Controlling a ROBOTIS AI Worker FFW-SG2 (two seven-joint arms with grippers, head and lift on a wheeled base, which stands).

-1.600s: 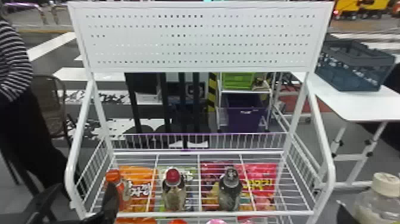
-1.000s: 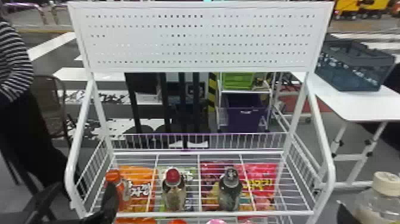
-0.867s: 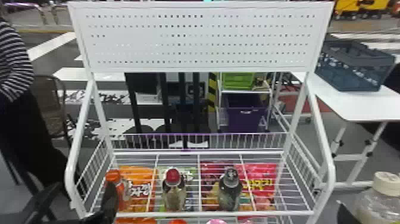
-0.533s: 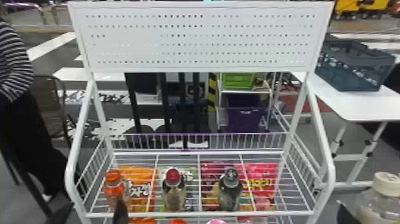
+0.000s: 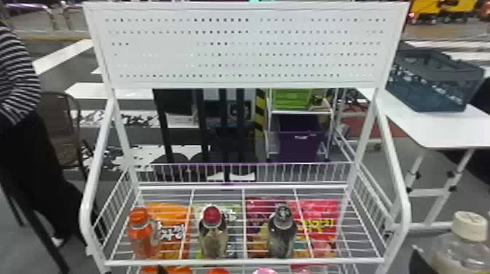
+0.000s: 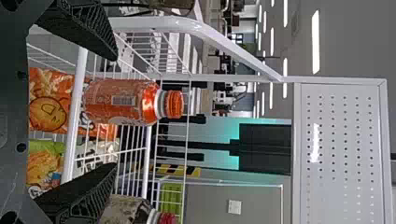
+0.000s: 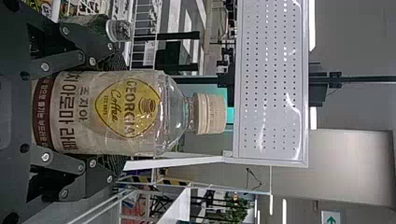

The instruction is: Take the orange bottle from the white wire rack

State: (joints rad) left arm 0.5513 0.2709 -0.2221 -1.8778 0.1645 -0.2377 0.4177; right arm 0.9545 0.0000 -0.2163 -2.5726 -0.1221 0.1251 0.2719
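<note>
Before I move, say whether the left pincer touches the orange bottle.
Apart; the left wrist view shows the left pincer open, gaps flanking the orange bottle.

"What do we see close by?"

"We see a red-capped bottle (image 5: 214,238) and a dark-capped bottle (image 5: 280,237), upright and apart, with a cream-capped bottle (image 7: 116,114) well to their right."

"And lower down?"

"We have an orange bag (image 5: 166,213), a green bag (image 5: 235,215), a dark red bag (image 5: 258,209) and a pink bag (image 5: 324,213)."

"Farther back?"

"We find a green bin (image 5: 291,99) above a purple bin (image 5: 299,140), a striped post (image 5: 260,113) beside them, and, on the right, a blue-grey crate (image 5: 434,87) on a white bench (image 5: 448,127)."
</note>
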